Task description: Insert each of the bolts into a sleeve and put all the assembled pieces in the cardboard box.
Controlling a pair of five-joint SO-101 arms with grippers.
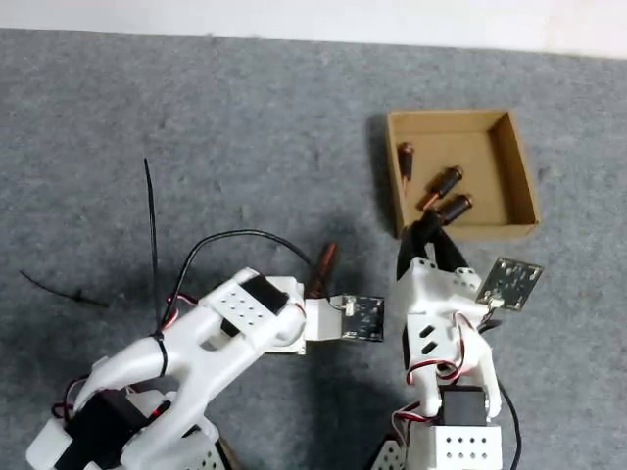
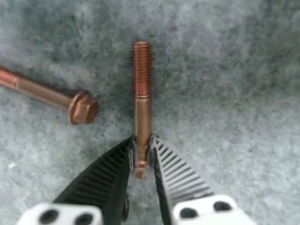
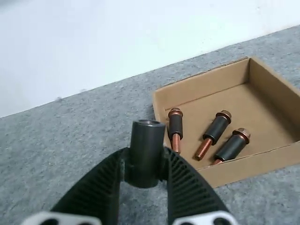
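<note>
Cardboard box [image 1: 521, 174] holds three assembled pieces [image 1: 443, 184]; a fourth pairing looks to be in hand. Right pincer [image 3: 145, 159] clamps a dark sleeve [image 3: 146, 145] near the box. Left pincer [image 2: 142, 157] grips a copper bolt [image 2: 142, 89] by its unthreaded end. Next, the threaded tip must line up with the bore. A spare bolt [image 2: 51, 97] lies on the worktop just beside it.

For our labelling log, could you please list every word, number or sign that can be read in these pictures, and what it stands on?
No text can be read.
cardboard box: plain walls.
bolt and sleeve, each held in jaws: no marking visible.
loose bolt: its head is too blurred to tell of any stamp.
circuit boards by the arms: any print is too small to read.
</note>
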